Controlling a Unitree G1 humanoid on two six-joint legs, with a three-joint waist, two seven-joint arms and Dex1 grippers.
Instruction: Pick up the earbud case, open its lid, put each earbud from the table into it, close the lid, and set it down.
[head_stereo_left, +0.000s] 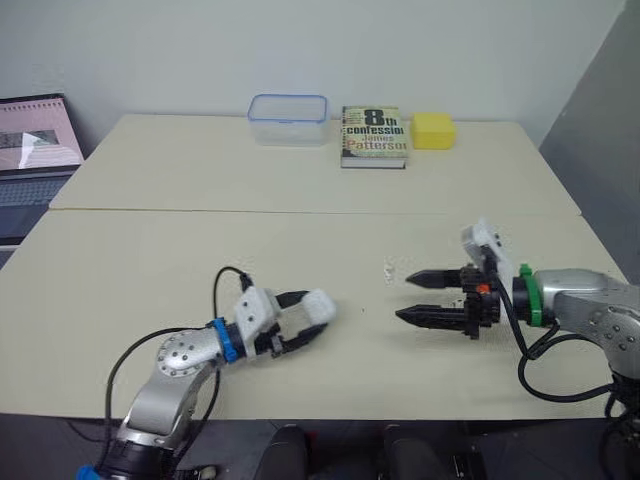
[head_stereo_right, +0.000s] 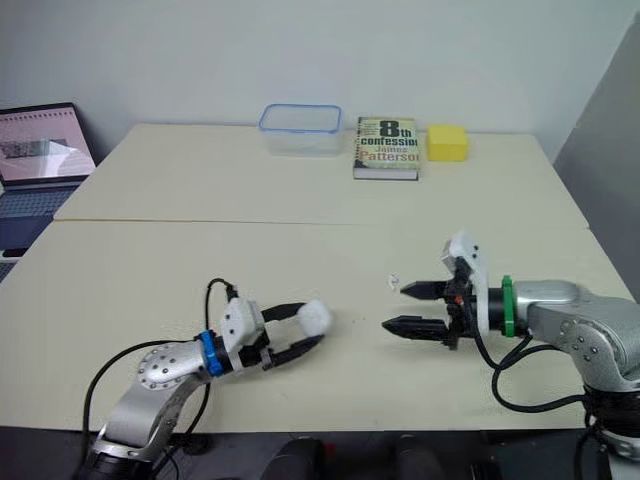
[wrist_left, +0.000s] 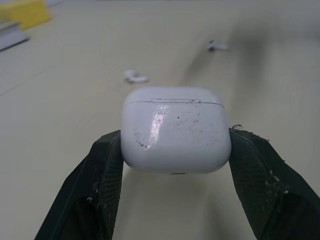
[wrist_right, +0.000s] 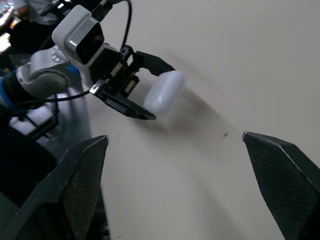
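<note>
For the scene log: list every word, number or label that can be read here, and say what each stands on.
"8" and "confession": front cover of the book.
"James Patterson": same cover, below the title.
Smaller print on that cover: too small to read.
On the laptop screen: too blurred to read.
On the earbud case: no text to be seen.

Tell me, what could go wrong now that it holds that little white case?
The earbud case is smooth and rounded, pinched only by its sides in the left jaws, so it might slip or twist when its shut lid gets pried open. The earbuds loose on the table are tiny; the open right jaws near one could knock it away instead of catching it.
</note>
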